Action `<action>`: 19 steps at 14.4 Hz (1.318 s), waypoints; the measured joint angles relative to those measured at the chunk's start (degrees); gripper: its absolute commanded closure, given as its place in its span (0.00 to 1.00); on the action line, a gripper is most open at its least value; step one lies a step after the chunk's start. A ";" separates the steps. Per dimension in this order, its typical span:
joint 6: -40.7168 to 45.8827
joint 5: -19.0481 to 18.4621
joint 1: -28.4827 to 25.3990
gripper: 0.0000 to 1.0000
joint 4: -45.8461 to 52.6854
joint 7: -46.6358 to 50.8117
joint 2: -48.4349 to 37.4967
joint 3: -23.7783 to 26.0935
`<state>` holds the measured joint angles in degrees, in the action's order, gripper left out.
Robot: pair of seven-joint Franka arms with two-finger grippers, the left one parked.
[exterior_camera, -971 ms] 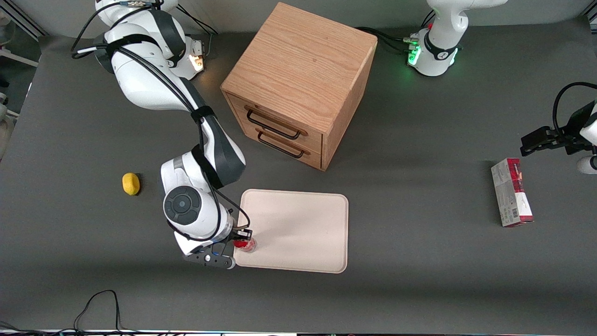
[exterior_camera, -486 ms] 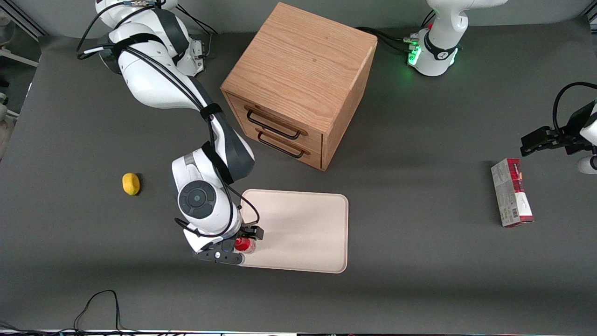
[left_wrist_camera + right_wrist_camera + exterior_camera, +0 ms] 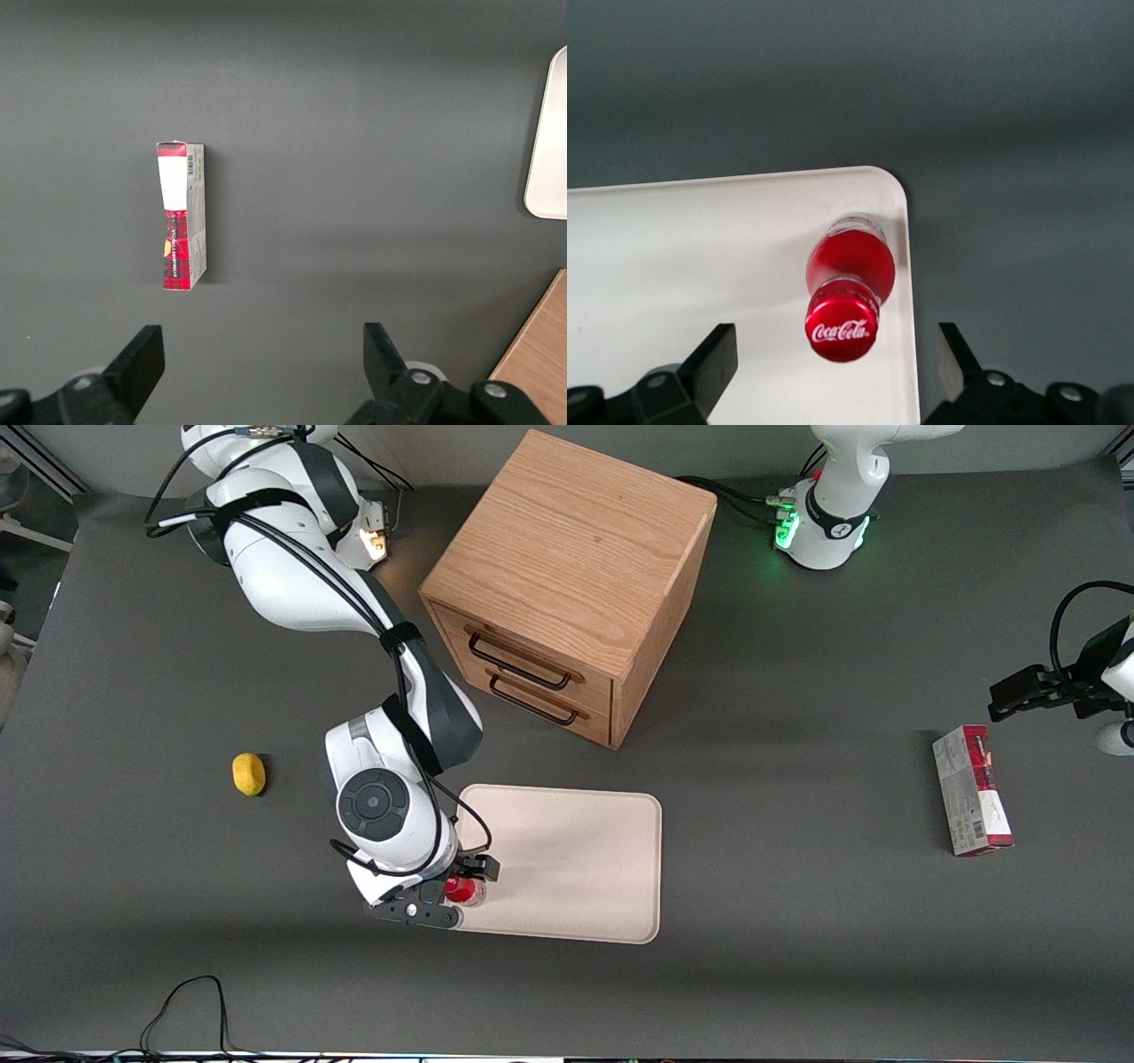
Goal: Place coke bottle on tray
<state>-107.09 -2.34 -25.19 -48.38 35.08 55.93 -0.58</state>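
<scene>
The gripper now has its jaws spread wide, clear of the coke bottle on both sides. A second ago the arm was still holding the bottle in place on the tray; since half a second ago it has scarcely moved. The bottle stands upright inside the tray, at the corner nearest the front camera toward the working arm's end, so the placing looks done and only a clean lift away remains.

White "Coca-Cola" script is showing on the shiny red cap of the coke bottle, low in the centre of the right wrist frame. The red-and-grey carton, left of centre in the left wrist frame, is carrying a barcode and print too small to read.
</scene>
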 measured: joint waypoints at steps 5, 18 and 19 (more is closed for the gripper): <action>0.88 0.00 0.02 0.00 0.46 0.00 -0.03 -0.04; 12.82 3.66 8.19 0.00 -28.06 -19.31 -32.80 -0.92; 13.03 3.70 8.68 0.00 -31.72 -21.42 -36.50 -1.43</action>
<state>-94.05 1.36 -16.51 -80.10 13.67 19.42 -2.01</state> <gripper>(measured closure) 0.000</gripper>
